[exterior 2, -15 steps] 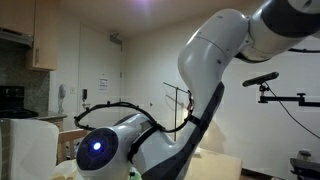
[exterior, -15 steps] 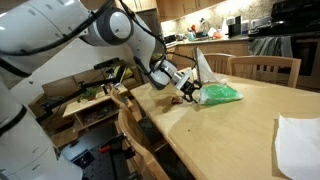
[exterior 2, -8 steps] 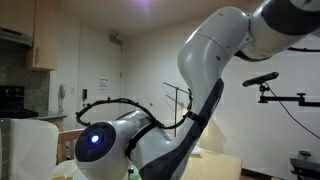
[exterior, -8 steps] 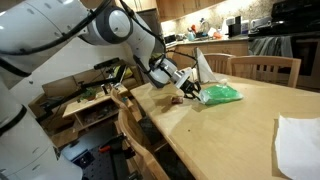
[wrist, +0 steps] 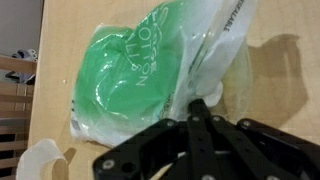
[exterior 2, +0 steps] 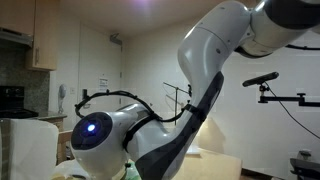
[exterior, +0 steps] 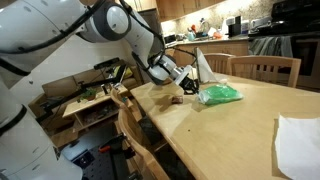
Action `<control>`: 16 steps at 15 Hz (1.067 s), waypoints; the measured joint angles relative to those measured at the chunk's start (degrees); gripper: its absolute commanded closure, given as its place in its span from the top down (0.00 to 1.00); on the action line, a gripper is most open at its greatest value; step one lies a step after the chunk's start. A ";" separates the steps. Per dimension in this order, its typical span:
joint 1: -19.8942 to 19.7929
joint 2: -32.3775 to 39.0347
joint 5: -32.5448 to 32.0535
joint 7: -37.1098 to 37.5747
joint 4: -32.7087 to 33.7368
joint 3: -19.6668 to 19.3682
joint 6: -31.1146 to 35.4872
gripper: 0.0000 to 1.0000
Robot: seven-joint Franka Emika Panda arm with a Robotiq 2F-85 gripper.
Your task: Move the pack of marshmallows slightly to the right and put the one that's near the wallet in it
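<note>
Kitchen cabinets and a cluttered counter fill the background behind a wooden desk (exterior: 235,128), with a wooden chair (exterior: 266,68) pushed up to its far edge. A white robot arm (exterior: 105,22) reaches in over the desk corner closest to its base, and in an exterior view (exterior 2: 212,58) the same arm blocks most of the picture, with a blue light glowing on its body. The pack of cotton balls (exterior: 221,94) lies flat on the desk close to the far edge, not far from that corner. It is a bright green see-through bag, and in the wrist view (wrist: 128,78) white lettering runs across it and a clear plastic flap sticks out at one side. The tool (exterior: 188,88) sits low at the end of the pack nearer the arm. In the wrist view the tool (wrist: 196,108) has its black fingers brought together, close to the clear flap of the pack. A white pointed napkin (exterior: 203,63) stands upright just behind the pack, toward the far edge. The wallet (exterior: 174,100), a small dark flat item, lies on the desk just beside the tool, on the side away from the pack. A white sheet (exterior: 298,142) rests well apart from these, near the desk's opposite end. A pale white shape (wrist: 44,162) shows at the bottom corner of the wrist view; what it is cannot be told.
</note>
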 measured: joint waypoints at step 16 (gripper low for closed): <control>-2.33 -6.67 8.60 -13.31 -12.39 7.17 19.26 0.00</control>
